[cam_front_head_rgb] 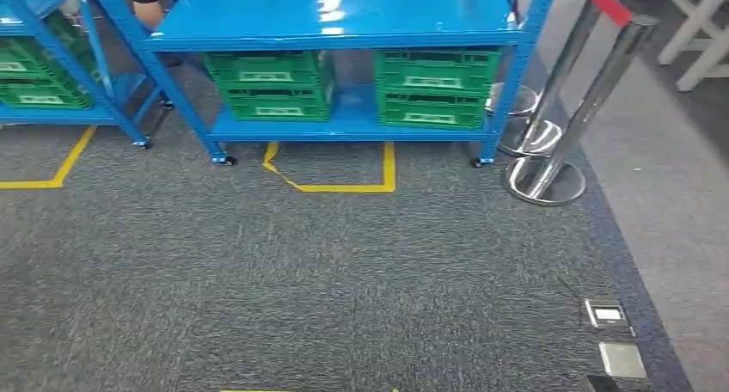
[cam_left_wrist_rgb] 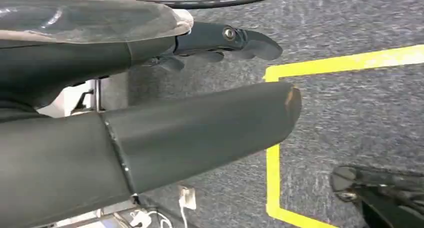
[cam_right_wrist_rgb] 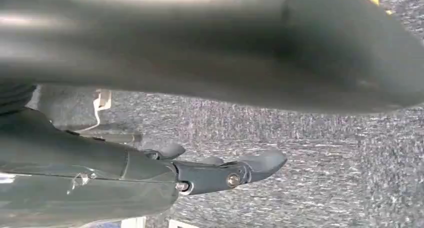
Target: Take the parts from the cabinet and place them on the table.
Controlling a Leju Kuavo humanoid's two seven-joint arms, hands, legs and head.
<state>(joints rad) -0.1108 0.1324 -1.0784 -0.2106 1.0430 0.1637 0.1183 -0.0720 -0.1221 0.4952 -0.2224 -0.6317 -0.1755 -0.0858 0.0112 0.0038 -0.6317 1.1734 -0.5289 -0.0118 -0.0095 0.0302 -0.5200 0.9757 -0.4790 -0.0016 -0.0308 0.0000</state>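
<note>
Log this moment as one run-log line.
stage: facing blue cabinet | green crates on its lower shelf | left hand empty | right hand empty

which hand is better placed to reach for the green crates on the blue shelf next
Neither yet, slight lean left. Both the left hand and right hand hang open over carpet, holding nothing. The shelf sits ahead, a little to the left, so the left green crate seems the nearer target.

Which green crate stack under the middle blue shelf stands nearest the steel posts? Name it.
The right-hand stack of green crates, beside the steel posts; the other stack sits further left on the blue shelf.
</note>
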